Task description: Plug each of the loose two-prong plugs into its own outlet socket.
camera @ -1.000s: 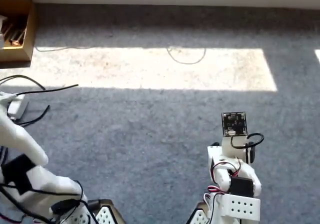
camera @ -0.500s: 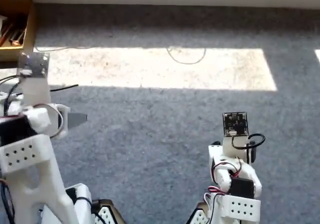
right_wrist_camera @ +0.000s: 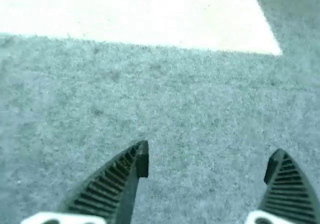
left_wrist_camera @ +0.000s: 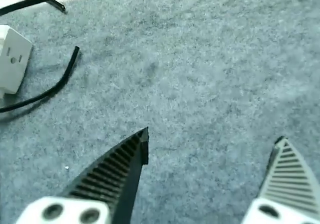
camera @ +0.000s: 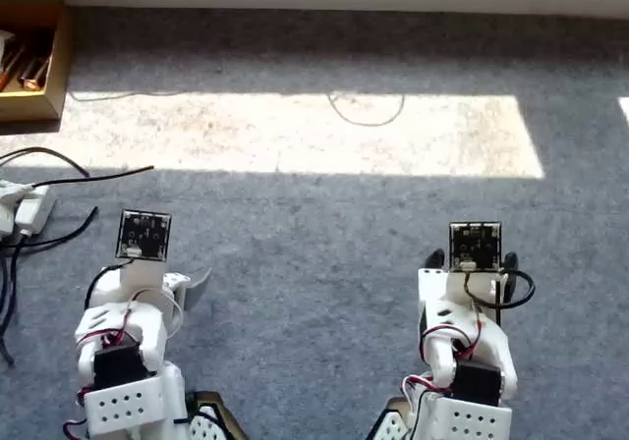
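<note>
Both arms sit low over the grey carpet (camera: 314, 263). The left tool (left_wrist_camera: 212, 138) is spread wide open over bare carpet, and so is the right tool (right_wrist_camera: 210, 150). The white outlet block (left_wrist_camera: 11, 64) lies on the carpet out past the left arm, with black cords (left_wrist_camera: 70, 64) trailing just beside it.

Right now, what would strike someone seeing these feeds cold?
The bright sunlit patch across the far carpet, then, at the near edge, the left gripper and right gripper, both open above grey pile. At the far left, a white outlet block lies among black cables.
</note>
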`<state>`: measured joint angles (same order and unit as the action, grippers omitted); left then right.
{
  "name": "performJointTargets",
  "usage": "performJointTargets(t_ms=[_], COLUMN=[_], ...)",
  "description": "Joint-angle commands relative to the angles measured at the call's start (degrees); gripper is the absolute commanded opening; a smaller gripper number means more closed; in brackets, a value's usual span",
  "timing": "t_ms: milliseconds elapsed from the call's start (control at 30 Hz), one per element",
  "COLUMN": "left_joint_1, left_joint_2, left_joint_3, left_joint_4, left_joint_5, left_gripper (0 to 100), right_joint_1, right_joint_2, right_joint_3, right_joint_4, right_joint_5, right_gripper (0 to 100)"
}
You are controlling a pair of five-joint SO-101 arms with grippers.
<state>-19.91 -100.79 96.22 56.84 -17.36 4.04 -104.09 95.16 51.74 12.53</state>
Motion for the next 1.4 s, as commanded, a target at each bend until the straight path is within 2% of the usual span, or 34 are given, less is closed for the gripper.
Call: performJointTargets(t_ms=[0,133,333,467,1367], left_joint_1=[1.5,4.7,4.6,4.6,4.6], left_joint_2=[-3.8,-2.5,-2.7,-2.7,-2.5], left_joint_3=[0.9,0.9,0.9,0.9,0.9], left_joint_4=[2.2,6.1,14.1,14.2,14.7], left_joint_5=[-0.1,-0.1,-0.1,-0.1,-0.1], left_gripper=[37,37,37,37,37], right_joint_1=[-2.6,-6.5,-6.7,-6.7,-6.7], right_joint_2=[0.1,2.9,3.9,3.6,3.6], right_joint_3=[8.7,8.6,8.6,8.6,8.6], right_joint_4=[-2.1,2.2,7.9,13.8,13.8], right_joint_5=[-0.4,-0.4,-0.1,0.0,0.0], right_gripper=[35.7,35.7,35.7,35.7,35.7])
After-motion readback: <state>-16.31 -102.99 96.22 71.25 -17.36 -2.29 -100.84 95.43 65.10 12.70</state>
